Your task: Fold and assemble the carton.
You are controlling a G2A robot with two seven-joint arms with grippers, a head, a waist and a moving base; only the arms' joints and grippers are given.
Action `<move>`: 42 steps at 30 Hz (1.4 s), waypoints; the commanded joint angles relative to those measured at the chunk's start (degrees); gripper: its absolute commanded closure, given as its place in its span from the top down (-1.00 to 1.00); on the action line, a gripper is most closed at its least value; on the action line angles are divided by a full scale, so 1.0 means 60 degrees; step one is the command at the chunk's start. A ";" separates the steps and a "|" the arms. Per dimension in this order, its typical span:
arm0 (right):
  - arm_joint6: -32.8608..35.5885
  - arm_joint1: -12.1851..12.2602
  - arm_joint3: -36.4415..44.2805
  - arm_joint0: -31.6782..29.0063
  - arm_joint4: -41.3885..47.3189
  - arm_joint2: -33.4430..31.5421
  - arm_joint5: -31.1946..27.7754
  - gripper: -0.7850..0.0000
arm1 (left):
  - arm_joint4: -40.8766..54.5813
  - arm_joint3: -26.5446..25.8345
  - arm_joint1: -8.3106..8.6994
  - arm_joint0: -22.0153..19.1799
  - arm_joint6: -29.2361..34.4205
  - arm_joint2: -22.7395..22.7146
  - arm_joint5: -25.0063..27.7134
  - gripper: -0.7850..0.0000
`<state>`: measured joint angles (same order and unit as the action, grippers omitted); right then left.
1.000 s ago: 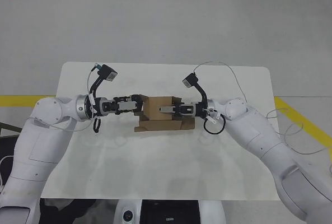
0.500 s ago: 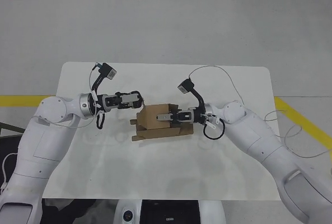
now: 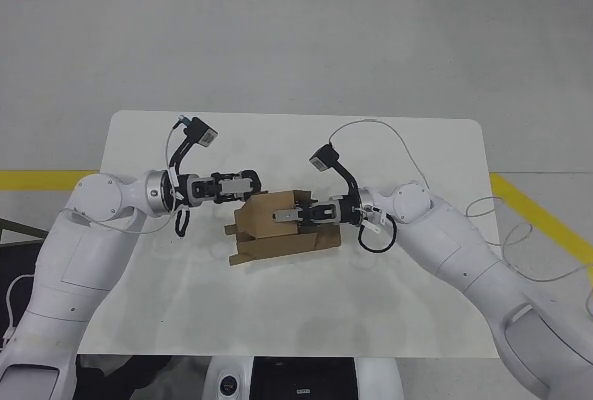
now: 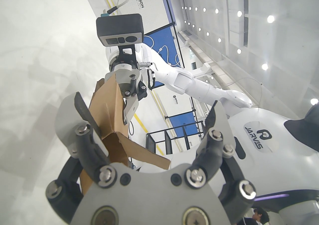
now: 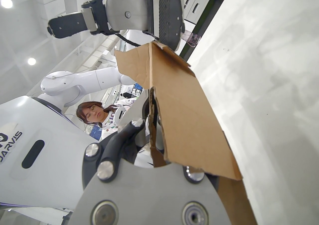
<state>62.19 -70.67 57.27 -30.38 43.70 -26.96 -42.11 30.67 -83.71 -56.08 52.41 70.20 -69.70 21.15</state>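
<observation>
A brown carton [image 3: 276, 228], partly opened with loose flaps, is held tilted in the air above the middle of the white table [image 3: 426, 300]. My right gripper [image 3: 288, 213] comes in from the right and is shut on one upright wall of the carton [image 5: 184, 111]; the cardboard hides its far finger. My left gripper [image 3: 248, 184] stands open at the carton's back left corner. In the right wrist view one of its pads [image 5: 169, 12] touches the carton's top corner. In the left wrist view the carton [image 4: 107, 114] lies against one finger [image 4: 84, 114] of the open left gripper [image 4: 149, 116].
Bare table surface lies all around the carton. A yellow floor line [image 3: 16, 180] runs past both sides of the table. Loose cables [image 3: 406, 130] hang from the right arm above the back of the table.
The carton has swung and shifted toward the front left, carried by my right gripper. My left gripper has hardly moved and is now at the carton's corner.
</observation>
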 commanded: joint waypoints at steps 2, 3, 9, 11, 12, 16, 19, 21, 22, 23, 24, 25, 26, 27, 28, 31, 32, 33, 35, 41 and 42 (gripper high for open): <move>0.0002 0.0000 -0.0091 -0.0020 0.0091 -0.0021 0.0003 -1.00 | -0.0134 0.0037 0.0008 -0.0007 -0.0104 -0.0070 0.0090 1.00; -0.0002 0.0005 -0.0137 -0.0020 0.0104 -0.0039 -0.0002 -1.00 | -0.0230 0.0063 0.0015 -0.0014 -0.0193 -0.0123 0.0154 1.00; -0.0230 0.0063 -0.0408 -0.0008 0.0082 -0.0254 -0.0229 -1.00 | -0.0747 -0.0012 0.0053 0.0034 -0.0661 -0.0378 0.0466 1.00; -0.0333 0.0075 -0.0499 0.0009 0.0043 -0.0326 -0.0332 -1.00 | -0.0812 -0.0124 0.0063 0.0090 -0.0691 -0.0414 0.0512 1.00; -0.0379 0.0076 -0.0534 0.0019 0.0038 -0.0360 -0.0378 -1.00 | -0.0829 -0.0182 0.0067 0.0124 -0.0697 -0.0425 0.0526 1.00; -0.0502 0.0063 -0.0678 0.0084 0.0006 -0.0469 -0.0500 -1.00 | -0.0866 -0.0358 0.0075 0.0222 -0.0676 -0.0415 0.0535 1.00; -0.0627 0.0026 -0.0822 0.0133 0.0007 -0.0539 -0.0625 -1.00 | -0.0849 -0.0423 0.0071 0.0252 -0.0649 -0.0372 0.0524 1.00; -0.0691 -0.0010 -0.0919 0.0168 0.0007 -0.0573 -0.0689 -1.00 | -0.0862 -0.0445 0.0067 0.0259 -0.0615 -0.0335 0.0526 1.00; -0.0716 -0.0029 -0.0981 0.0185 0.0014 -0.0589 -0.0714 -1.00 | -0.0867 -0.0457 0.0065 0.0259 -0.0600 -0.0314 0.0530 1.00; -0.0747 -0.0051 -0.1035 0.0204 0.0029 -0.0609 -0.0745 -1.00 | -0.0859 -0.0464 0.0062 0.0262 -0.0584 -0.0291 0.0523 1.00; -0.0785 -0.0072 -0.1105 0.0224 0.0039 -0.0632 -0.0782 -1.00 | -0.0847 -0.0472 0.0059 0.0264 -0.0565 -0.0269 0.0524 1.00; -0.0818 -0.0094 -0.1176 0.0243 0.0053 -0.0656 -0.0816 -1.00 | -0.0844 -0.0485 0.0057 0.0263 -0.0530 -0.0248 0.0525 1.00; -0.0857 -0.0118 -0.1248 0.0261 0.0080 -0.0685 -0.0854 -1.00 | -0.0816 -0.0488 0.0054 0.0268 -0.0511 -0.0229 0.0528 1.00; -0.0892 -0.0141 -0.1321 0.0282 0.0092 -0.0711 -0.0889 -1.00 | -0.0809 -0.0492 0.0052 0.0270 -0.0490 -0.0212 0.0530 1.00; -0.0932 -0.0166 -0.1401 0.0299 0.0113 -0.0741 -0.0929 -1.00 | -0.0803 -0.0496 0.0050 0.0274 -0.0468 -0.0193 0.0529 1.00; -0.1057 -0.0248 -0.1634 0.0354 0.0159 -0.0828 -0.1053 -1.00 | -0.0737 -0.0508 0.0044 0.0285 -0.0419 -0.0153 0.0518 1.00; -0.1105 -0.0277 -0.1724 0.0371 0.0179 -0.0862 -0.1101 -1.00 | -0.0720 -0.0517 0.0043 0.0285 -0.0398 -0.0146 0.0515 1.00; -0.1156 -0.0309 -0.1815 0.0387 0.0197 -0.0895 -0.1153 -1.00 | -0.0688 -0.0525 0.0042 0.0287 -0.0384 -0.0143 0.0516 1.00; -0.1241 -0.0378 -0.1979 0.0424 0.0192 -0.0946 -0.1237 -1.00 | -0.0631 -0.0537 0.0042 0.0294 -0.0358 -0.0142 0.0507 1.00; -0.1394 -0.0614 -0.2311 0.0519 0.0106 -0.1028 -0.1390 -1.00 | -0.0579 -0.0663 0.0033 0.0327 -0.0260 -0.0061 0.0476 1.00; -0.1404 -0.0657 -0.2345 0.0526 0.0108 -0.1037 -0.1400 -1.00 | -0.0582 -0.0682 0.0029 0.0335 -0.0269 -0.0040 0.0478 1.00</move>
<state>53.83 -74.40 43.38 -27.25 44.33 -33.13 -50.45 27.22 -87.70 -55.89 54.38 68.62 -70.07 24.01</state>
